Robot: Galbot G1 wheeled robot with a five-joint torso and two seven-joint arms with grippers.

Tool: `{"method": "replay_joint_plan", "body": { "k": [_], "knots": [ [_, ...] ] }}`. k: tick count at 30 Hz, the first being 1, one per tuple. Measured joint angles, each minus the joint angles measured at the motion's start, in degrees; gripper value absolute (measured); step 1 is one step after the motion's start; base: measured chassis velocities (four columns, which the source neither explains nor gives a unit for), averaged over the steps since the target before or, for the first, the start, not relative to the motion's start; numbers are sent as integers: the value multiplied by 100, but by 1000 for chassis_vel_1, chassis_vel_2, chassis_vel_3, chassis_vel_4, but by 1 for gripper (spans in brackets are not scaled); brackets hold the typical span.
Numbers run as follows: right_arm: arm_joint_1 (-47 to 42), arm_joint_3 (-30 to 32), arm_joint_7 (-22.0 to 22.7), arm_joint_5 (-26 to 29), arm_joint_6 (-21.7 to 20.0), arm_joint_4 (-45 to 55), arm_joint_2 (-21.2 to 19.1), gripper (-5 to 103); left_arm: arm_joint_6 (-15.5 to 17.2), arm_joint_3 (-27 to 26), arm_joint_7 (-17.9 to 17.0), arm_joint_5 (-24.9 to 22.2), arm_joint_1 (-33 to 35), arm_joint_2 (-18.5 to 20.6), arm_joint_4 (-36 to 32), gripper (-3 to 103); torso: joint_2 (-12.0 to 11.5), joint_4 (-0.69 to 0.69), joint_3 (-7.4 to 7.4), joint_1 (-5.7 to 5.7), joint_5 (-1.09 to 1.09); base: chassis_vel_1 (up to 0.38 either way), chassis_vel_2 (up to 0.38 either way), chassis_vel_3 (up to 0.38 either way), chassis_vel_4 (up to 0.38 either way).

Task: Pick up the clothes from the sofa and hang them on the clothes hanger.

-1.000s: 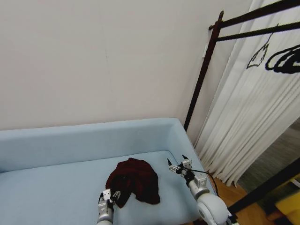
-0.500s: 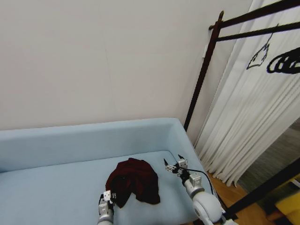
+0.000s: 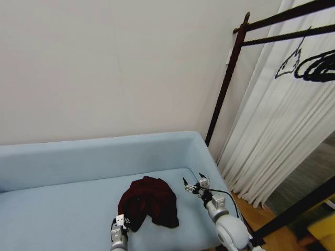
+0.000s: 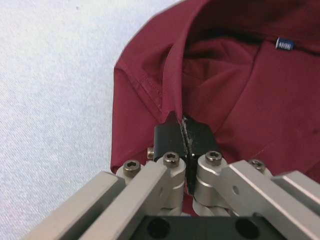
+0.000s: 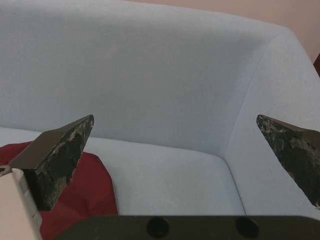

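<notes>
Grasp step: left gripper (image 4: 184, 125), jaws pinched shut on a fold of the dark red shirt (image 3: 152, 201) crumpled on the sofa (image 3: 57, 214) seat. Right gripper (image 3: 192, 186) hovers beside it, jaws wide and empty. The next move probably calls for a clean lift toward the clothes rack (image 3: 229, 70).

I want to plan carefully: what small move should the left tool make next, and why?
Probably lift the left tool a little: it is shut on a fold of the red shirt, which lies on the sofa. The right tool is open beside it, holding nothing.
</notes>
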Motion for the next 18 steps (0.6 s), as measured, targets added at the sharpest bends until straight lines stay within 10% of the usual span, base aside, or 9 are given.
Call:
{"method": "replay_joint_plan", "body": {
  "k": [8, 18],
  "knots": [
    [73, -179, 47, 225, -42, -56, 29, 100, -499, -89, 247, 99, 9, 207, -318, 0, 0, 0, 0, 0, -1, 0, 0, 0, 0],
    [543, -1124, 99, 1720, -681, -479, -266, 100, -305, -252, 245, -159, -247, 915, -1093, 0, 0, -1, 0, 0, -1, 0, 0, 0, 0]
  ]
}}
